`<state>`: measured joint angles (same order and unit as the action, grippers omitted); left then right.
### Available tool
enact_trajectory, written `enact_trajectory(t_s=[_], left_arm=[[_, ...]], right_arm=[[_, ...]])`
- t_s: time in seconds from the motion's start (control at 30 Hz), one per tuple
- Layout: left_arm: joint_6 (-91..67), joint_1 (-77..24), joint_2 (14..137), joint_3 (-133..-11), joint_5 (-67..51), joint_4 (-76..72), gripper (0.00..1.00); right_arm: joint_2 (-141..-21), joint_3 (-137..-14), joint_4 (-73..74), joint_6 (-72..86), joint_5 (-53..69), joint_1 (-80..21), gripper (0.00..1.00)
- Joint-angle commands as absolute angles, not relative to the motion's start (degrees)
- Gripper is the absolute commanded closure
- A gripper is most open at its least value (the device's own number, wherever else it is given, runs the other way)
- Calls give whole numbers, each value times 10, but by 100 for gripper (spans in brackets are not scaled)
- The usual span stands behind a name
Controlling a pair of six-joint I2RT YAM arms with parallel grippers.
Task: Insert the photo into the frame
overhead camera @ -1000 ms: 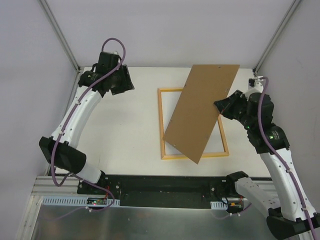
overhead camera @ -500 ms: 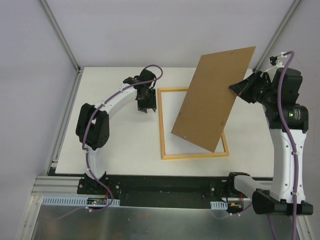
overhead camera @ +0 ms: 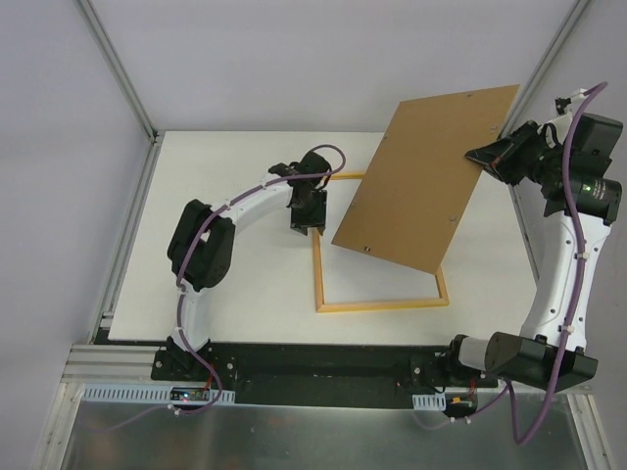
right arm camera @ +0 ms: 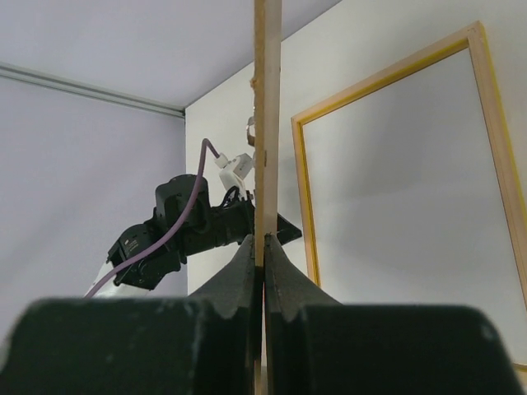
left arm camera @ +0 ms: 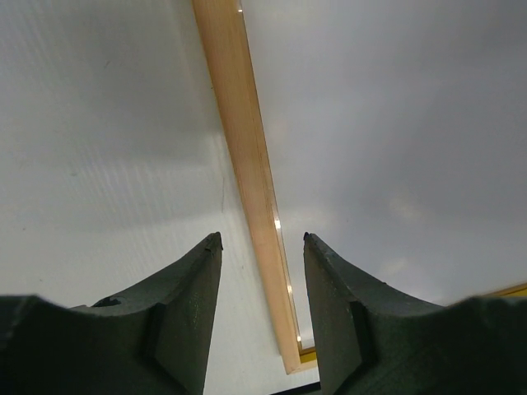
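The frame (overhead camera: 380,305) lies flat on the white table, with only white showing inside it. My left gripper (overhead camera: 305,216) is low over the frame's left rail near its middle. In the left wrist view it (left arm camera: 262,240) is open, and its fingers straddle the pale wood rail (left arm camera: 247,181) without touching it. My right gripper (overhead camera: 487,157) is shut on the edge of the plain brown backing board (overhead camera: 421,186) and holds it tilted above the frame's far right part. In the right wrist view the jaws (right arm camera: 263,240) clamp the board (right arm camera: 267,115) edge-on, and the frame (right arm camera: 300,206) lies below. The street photo does not show.
The white table (overhead camera: 225,176) is bounded by grey walls and metal posts at the far corners (overhead camera: 147,132). The left arm (overhead camera: 230,211) arcs across the table's left half. A black rail (overhead camera: 313,362) runs along the near edge.
My right arm has lifted the backing board up and to the right, off the frame. My left arm has swung from the far left to the frame's left rail.
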<state>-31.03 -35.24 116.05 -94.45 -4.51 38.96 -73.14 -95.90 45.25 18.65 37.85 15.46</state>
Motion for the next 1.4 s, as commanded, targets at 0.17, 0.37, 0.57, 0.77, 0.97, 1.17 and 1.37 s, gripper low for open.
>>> enact_trajectory(t_s=[0.17, 0.37, 0.57, 0.77, 0.97, 1.17, 1.37], left_arm=[[-332, -380, 1181, -934, -38, 367, 57], [-336, -385, 1184, -908, -23, 356, 63], [-335, -388, 1180, -882, -13, 349, 64], [-332, -388, 1171, -867, -4, 345, 69], [-304, -379, 1147, -844, -4, 345, 76], [-223, -328, 1110, -795, -35, 347, 81], [-129, -273, 1079, -766, -91, 366, 81]], right_arm=[[-716, -986, 403, 210, 428, 164, 100], [-713, -979, 403, 207, 430, 167, 100], [-710, -969, 399, 206, 432, 169, 100], [-706, -948, 388, 206, 434, 169, 100], [-707, -900, 353, 212, 465, 169, 100], [-705, -848, 319, 220, 499, 164, 100], [-689, -756, 252, 243, 512, 132, 100]])
